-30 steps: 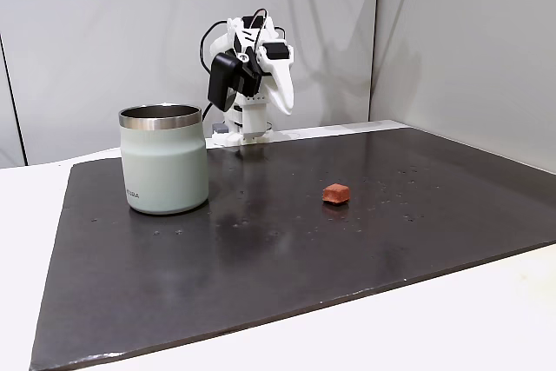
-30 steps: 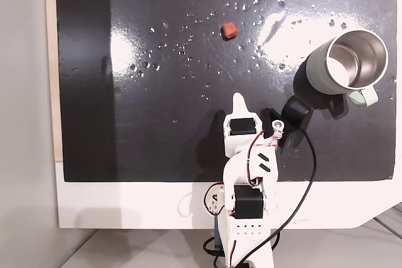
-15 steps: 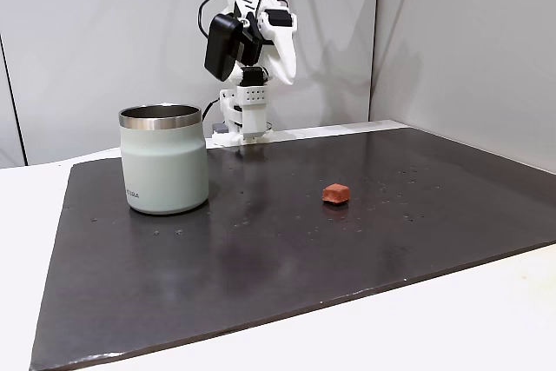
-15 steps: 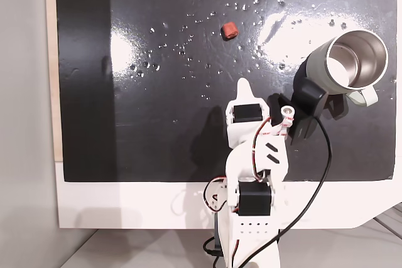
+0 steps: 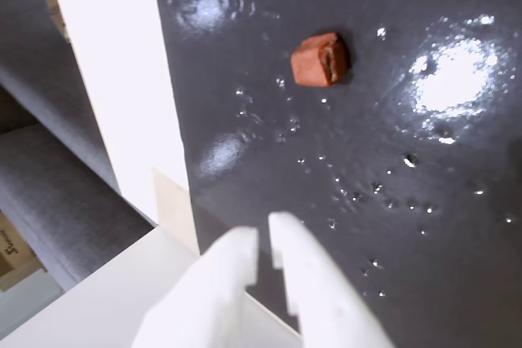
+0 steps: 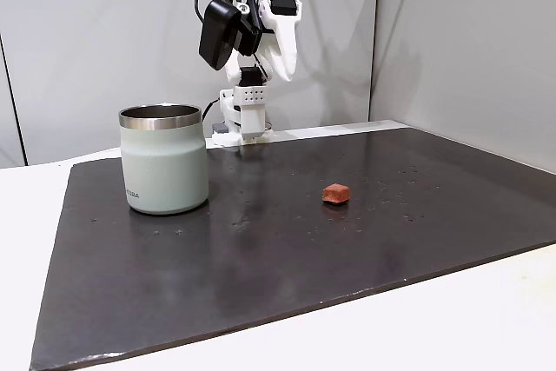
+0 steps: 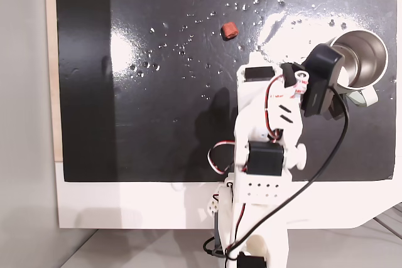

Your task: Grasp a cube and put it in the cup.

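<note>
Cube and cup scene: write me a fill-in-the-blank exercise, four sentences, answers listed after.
1. The cube lies on the dark ____, apart from the cup.
2. The cup stands ____, with its steel rim on top.
3. In the wrist view, the jaws of the gripper are nearly ____ and hold nothing.
4. In a fixed view taken from the side, the cup stands to the ____ of the cube.

Answers: mat; upright; shut; left

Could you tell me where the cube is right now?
In a fixed view, the cube lies on the dark mat, right of the cup, apart from it.
</note>
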`<state>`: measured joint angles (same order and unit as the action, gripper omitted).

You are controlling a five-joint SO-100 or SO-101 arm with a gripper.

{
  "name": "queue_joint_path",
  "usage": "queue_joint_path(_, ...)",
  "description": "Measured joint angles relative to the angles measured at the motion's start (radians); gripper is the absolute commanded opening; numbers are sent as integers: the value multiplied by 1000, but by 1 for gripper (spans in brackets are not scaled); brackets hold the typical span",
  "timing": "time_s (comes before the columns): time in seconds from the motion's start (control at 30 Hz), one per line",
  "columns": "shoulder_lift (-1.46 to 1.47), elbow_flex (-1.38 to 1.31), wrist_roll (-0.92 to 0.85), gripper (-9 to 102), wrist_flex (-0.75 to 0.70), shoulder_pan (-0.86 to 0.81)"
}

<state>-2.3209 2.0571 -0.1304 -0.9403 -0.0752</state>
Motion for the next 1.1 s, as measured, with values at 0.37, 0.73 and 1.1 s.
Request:
queue_joint_path(0.37,348,-293,-2,0,-107,8)
queue_joint_path(0.73,618,-488,-2,0,-196,25)
queue_joint_path(1.1,798,-686,35,0,-296,46)
